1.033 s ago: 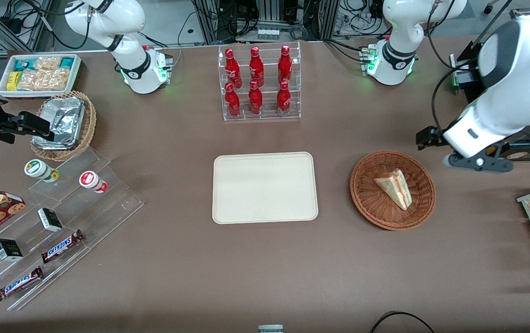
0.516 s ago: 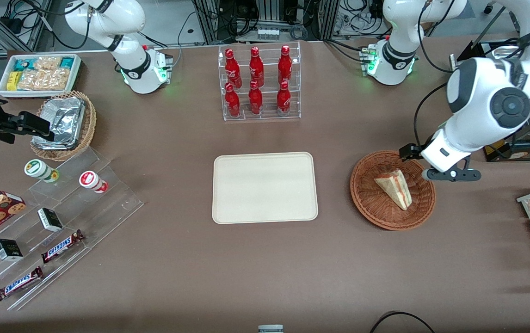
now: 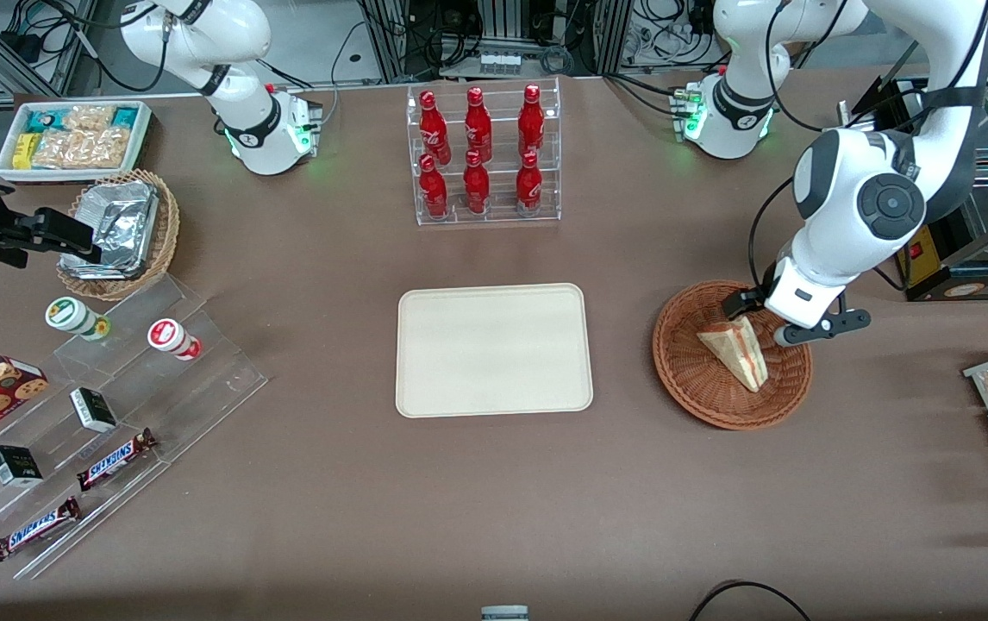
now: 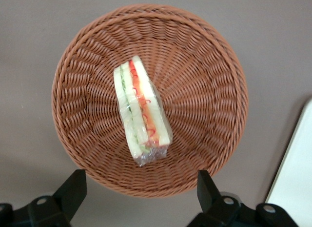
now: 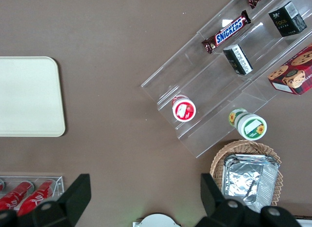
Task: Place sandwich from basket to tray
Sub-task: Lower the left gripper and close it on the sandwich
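A: Where's your gripper (image 3: 757,321) rn?

B: It hangs above the basket (image 3: 692,379), over the part of the rim farther from the front cam. Fingers (image 4: 73,188) are spread wide apart, nothing held. You get both tips in the wrist view w/ the sandwich (image 4: 140,110) between them and lower down.

A: And the sandwich?

B: In the basket (image 4: 204,80), lying on its edge near the middle, wrapped in clear film. Filling edge faces up toward your wrist cam, so you see the red and green layers. Prob set on edge so the wide faces are easy to pinch.

A: Tray?

B: Tray (image 3: 494,349) sits bare beside the basket, toward the parked arm's end. Close by, so I'd guess a short carry.

A: Next?

B: Imo you drop straight down and straddle the wedge across its thickness. Watch the film, it could slip.
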You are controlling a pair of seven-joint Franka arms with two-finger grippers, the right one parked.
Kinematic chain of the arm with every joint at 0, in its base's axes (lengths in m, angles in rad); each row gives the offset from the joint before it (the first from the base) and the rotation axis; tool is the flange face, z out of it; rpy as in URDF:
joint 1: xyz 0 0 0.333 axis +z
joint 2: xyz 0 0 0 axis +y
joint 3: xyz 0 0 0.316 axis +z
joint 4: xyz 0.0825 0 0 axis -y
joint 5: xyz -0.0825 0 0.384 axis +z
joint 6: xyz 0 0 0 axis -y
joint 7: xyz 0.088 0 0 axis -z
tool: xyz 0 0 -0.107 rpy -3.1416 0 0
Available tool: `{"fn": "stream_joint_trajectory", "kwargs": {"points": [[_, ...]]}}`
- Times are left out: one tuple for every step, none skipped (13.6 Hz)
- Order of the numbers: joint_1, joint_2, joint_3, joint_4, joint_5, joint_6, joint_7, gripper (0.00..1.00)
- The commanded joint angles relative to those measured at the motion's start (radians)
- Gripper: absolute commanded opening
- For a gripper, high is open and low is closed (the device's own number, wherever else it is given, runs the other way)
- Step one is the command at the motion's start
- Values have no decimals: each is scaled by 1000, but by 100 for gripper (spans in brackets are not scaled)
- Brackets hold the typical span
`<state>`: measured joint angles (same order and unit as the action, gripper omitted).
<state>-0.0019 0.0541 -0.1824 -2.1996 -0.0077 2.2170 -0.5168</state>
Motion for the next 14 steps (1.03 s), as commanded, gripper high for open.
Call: {"fn": "stream_joint_trajectory", "kwargs": {"points": [[-4, 36, 0, -8, -6, 73, -170, 100], [-4, 47, 0, -8, -6, 88, -196, 100], [-3, 61, 1, -8, -6, 93, -231, 100], [0, 73, 1, -6, -6, 96, -259, 100], [5, 78, 3, -8, -6, 102, -261, 100], [8, 96, 4, -6, -6, 110, -262, 100], [8, 114, 6, -8, -6, 124, -269, 100], [8, 130, 6, -8, -6, 145, -290, 100], [6, 147, 6, -8, -6, 160, -319, 100], [6, 156, 6, -8, -6, 168, -334, 100], [5, 165, 6, -8, -6, 170, -339, 100], [5, 174, 6, -8, -6, 171, -339, 100], [5, 187, 6, -8, -8, 173, -341, 100], [5, 199, 6, -8, -6, 173, -341, 100]]}}
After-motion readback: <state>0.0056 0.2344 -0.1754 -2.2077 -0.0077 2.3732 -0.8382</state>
